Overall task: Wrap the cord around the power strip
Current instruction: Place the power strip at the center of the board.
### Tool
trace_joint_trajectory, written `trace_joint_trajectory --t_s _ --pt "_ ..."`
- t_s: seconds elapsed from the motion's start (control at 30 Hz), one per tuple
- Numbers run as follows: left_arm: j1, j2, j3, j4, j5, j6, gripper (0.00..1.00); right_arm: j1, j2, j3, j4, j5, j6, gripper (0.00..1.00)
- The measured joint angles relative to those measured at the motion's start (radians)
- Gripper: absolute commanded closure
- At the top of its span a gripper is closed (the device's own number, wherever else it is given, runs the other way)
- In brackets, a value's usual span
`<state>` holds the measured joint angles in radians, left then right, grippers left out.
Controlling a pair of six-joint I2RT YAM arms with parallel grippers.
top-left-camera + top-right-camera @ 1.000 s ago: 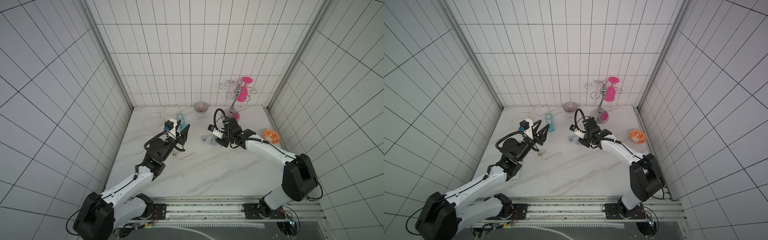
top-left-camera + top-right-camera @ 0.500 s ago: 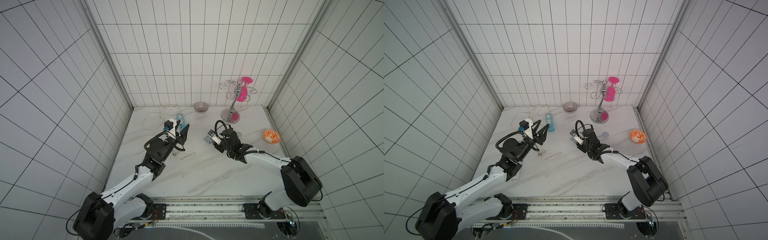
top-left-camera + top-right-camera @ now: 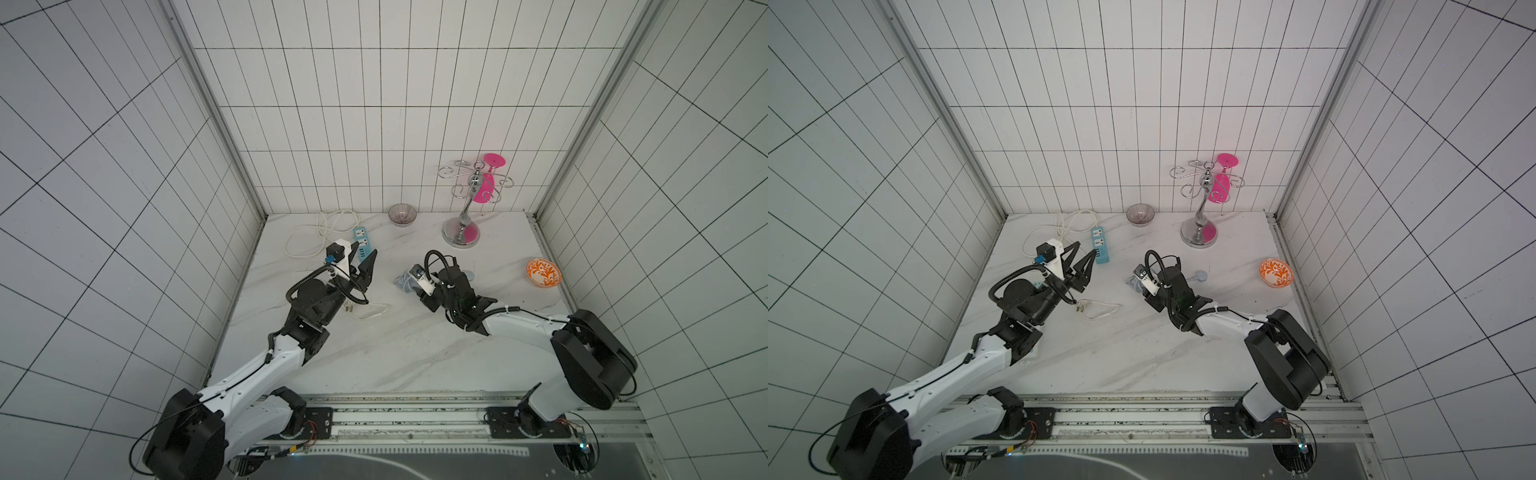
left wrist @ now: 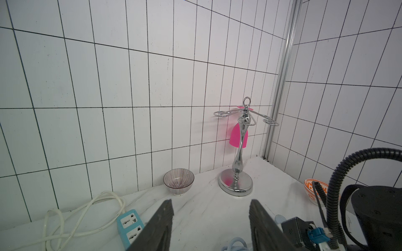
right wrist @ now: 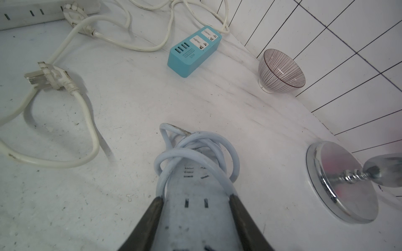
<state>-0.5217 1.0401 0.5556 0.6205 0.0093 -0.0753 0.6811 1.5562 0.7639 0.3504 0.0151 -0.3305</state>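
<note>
The pale grey-blue power strip (image 5: 195, 215) is clamped across its width by my right gripper (image 5: 195, 197), low over the table's middle. The cord (image 5: 196, 147) is looped several times round the strip's far end. In both top views strip and cord show as a pale bundle (image 3: 401, 283) (image 3: 1133, 282) just ahead of the right wrist camera. A small pale plug (image 3: 1200, 275) lies on the table beside that wrist. My left gripper (image 3: 368, 266) (image 4: 211, 202) hovers open and empty to the left of the bundle, near the turquoise strip.
A short turquoise strip (image 3: 360, 243) with cream cables (image 3: 307, 237) lies at the back left. A cream plug (image 3: 349, 308) rests near the left wrist. A striped bowl (image 3: 402, 214), a chrome glass stand (image 3: 461, 239) and an orange bowl (image 3: 543, 272) stand behind and right.
My right arm has drawn back and dropped lower, still holding the strip, which has shifted slightly left. The left arm has stayed put.
</note>
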Motion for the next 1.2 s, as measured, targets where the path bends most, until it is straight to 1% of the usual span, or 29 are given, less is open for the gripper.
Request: trace_joint_trajectory --t_s 0.13,0.3,0.5,0.67,0.9,1.07,1.2 --pt "0.000 -0.018 -0.003 -0.006 -0.010 -0.004 0.44 0.006 0.018 0.031 -0.023 -0.010 0.102 1.00" --pt "0.000 -0.030 -0.018 -0.014 -0.014 -0.016 0.44 0.007 0.027 0.068 -0.070 -0.061 0.252 1.00" --pt "0.000 -0.052 -0.033 -0.020 -0.017 -0.032 0.44 0.005 0.029 0.075 -0.080 -0.156 0.480 1.00" --pt "0.000 -0.071 -0.047 -0.021 -0.017 -0.048 0.44 -0.019 0.028 0.063 -0.064 -0.257 0.715 1.00" --pt "0.000 -0.078 -0.069 -0.038 -0.002 -0.068 0.44 -0.025 -0.035 -0.137 0.121 -0.313 0.996 1.00" --pt "-0.001 -0.077 -0.086 -0.039 0.014 -0.079 0.44 -0.027 -0.076 -0.328 0.344 -0.341 1.211 1.00" --pt "-0.005 -0.069 -0.087 -0.034 0.018 -0.087 0.44 -0.027 -0.098 -0.432 0.475 -0.346 1.352 1.00"
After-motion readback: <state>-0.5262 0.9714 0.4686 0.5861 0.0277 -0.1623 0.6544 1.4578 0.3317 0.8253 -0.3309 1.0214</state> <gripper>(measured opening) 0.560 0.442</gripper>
